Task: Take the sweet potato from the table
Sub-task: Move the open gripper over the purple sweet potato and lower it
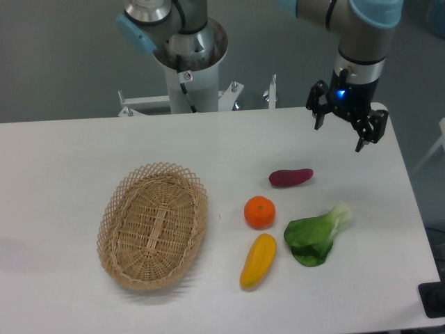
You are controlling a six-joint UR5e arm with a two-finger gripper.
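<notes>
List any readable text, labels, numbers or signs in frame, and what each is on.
No readable text anywhere in this view.
Small white sticker with a red mark on the robot pedestal: too small and blurred to read.
Blue light on the gripper body: an indicator, not text.
The sweet potato, orange, yellow vegetable, bok choy, basket and table: no markings.

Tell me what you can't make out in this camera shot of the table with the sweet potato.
- Underside of the sweet potato: hidden against the table.
- Upper arm above the gripper: cut off by the top edge.
- Far inner wall of the basket: hidden by its rim.
- Dark object at lower right: cut by the frame edge, unidentifiable.
</notes>
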